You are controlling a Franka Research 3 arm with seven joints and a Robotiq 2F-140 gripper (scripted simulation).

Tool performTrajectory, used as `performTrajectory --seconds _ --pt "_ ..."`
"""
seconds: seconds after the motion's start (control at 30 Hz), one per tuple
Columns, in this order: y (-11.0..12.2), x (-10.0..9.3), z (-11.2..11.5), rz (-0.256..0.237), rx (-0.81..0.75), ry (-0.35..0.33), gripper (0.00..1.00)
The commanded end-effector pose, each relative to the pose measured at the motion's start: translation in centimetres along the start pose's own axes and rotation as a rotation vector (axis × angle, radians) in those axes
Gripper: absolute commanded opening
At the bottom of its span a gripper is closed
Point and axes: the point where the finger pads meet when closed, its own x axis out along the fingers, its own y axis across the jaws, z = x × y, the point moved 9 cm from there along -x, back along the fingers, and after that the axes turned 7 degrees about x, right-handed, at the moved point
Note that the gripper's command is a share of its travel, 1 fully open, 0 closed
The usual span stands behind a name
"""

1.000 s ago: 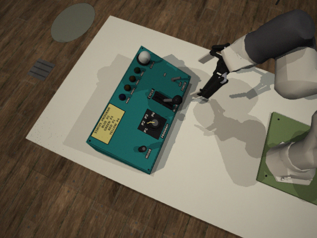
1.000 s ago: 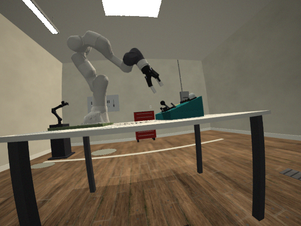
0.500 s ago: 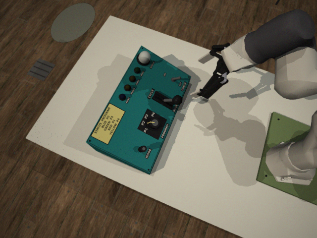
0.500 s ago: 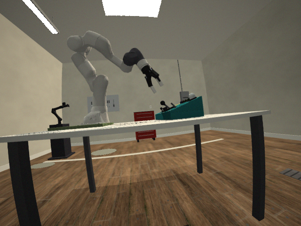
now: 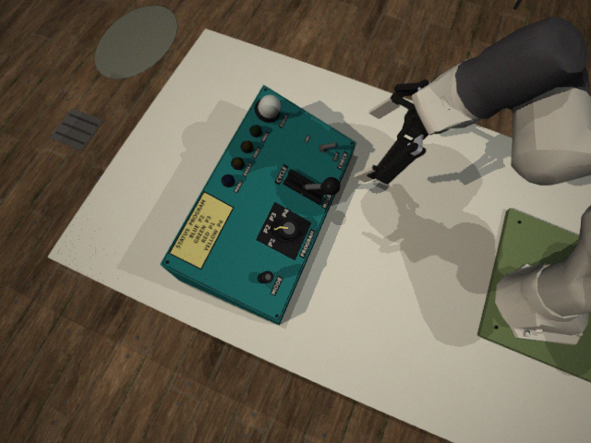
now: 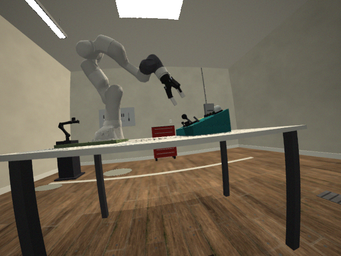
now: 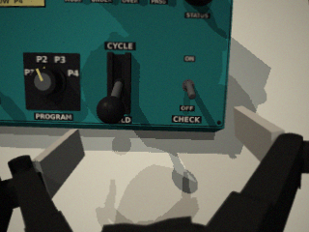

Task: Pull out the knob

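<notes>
The teal console point(image 5: 259, 205) stands on the white table top. Its small dark MODE knob point(image 5: 264, 277) sits at the near corner of the panel, below the PROGRAM dial point(image 5: 288, 231). The knob is out of the wrist view. My gripper point(image 5: 377, 143) is open and empty, in the air above the table off the console's right side, near the CHECK toggle point(image 5: 327, 146) and far from the MODE knob. In the wrist view both finger pads frame the table just off the console's edge. The side view shows the gripper point(image 6: 177, 98) well above the console point(image 6: 205, 125).
The panel also carries the CYCLE lever with a black ball point(image 5: 331, 185), a white STATUS dome point(image 5: 270, 106), a row of dark lamps point(image 5: 242, 154) and a yellow label point(image 5: 202, 230). The arm's green base plate point(image 5: 539, 286) lies at the table's right.
</notes>
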Motion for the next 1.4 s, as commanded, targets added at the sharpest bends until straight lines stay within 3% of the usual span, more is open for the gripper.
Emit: performTrajectory --seconds 0.0,0.9,1.37 --pt "-0.1 0.0 0.1 -0.001 -0.005 -0.002 1.0" --pt "0.0 -0.1 0.0 0.0 0.0 0.0 1.0" --pt "0.0 -1.3 -0.2 0.0 0.0 0.0 1.0"
